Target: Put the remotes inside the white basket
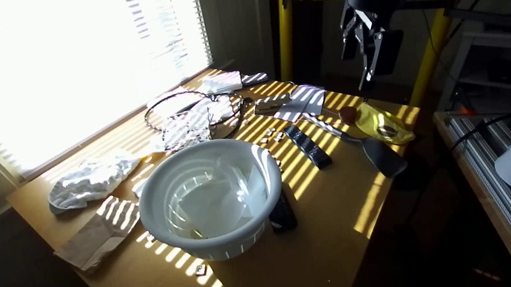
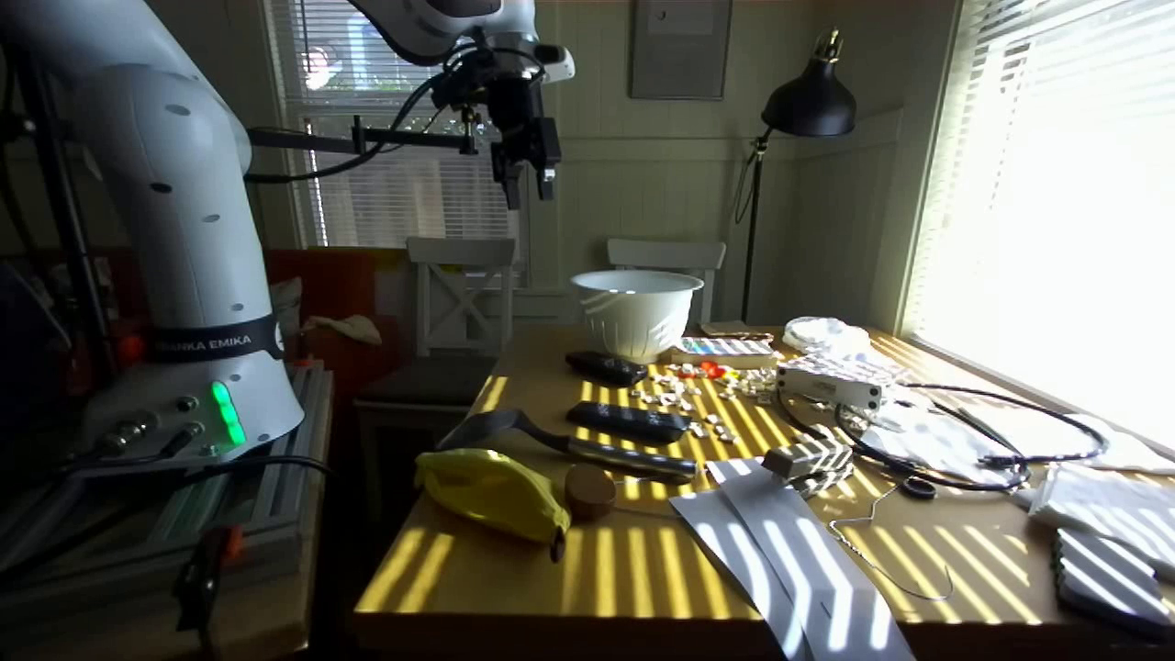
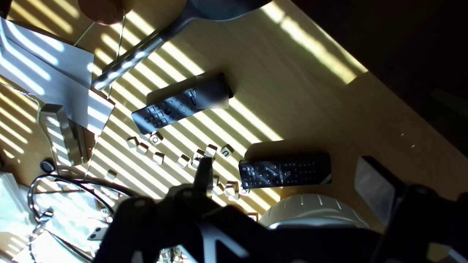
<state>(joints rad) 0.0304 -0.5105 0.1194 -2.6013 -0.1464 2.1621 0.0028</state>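
Remotes: two were seen on the worktop (one just beside the basket, one near the spatula).
Basket: no remote was seen inside; the first pick was judged still to come.
Pincer: was held wide, nothing gripped; lowering astride a remote seemed called for.
Worktop: was striped by light, strewn with cubes.
Blinds: daylight was let through.

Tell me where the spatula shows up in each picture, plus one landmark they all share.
In an exterior view: the spatula lies right of centre, about mid-height.
In an exterior view: the spatula lies just below the centre.
In the wrist view: the spatula runs along the top, mostly left of centre, its head cropped.
Shared landmark: the white basket, only partly visible in the wrist view.
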